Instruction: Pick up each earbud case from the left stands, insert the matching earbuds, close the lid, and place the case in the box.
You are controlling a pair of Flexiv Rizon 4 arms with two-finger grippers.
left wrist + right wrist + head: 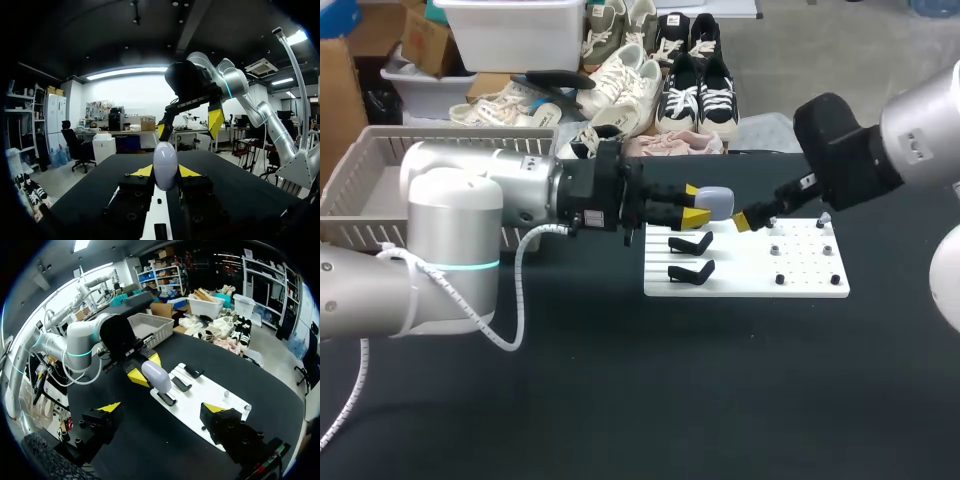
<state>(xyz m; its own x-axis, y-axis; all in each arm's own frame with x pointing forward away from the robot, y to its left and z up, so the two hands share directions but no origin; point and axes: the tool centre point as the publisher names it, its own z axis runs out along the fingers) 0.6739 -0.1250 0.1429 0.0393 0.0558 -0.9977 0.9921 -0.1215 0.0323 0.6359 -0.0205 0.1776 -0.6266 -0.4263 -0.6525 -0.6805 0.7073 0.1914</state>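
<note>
Pale lilac earbud case (717, 201), closed — held aloft

one case (717, 201), three stands (181, 384), one basket (368, 160)

Table fittings, not in use
Black-topped table (620, 400); white perforated board (740, 272) lying flat on it, right of the middle; small dark studs (780, 279) on the board's right part.
</note>
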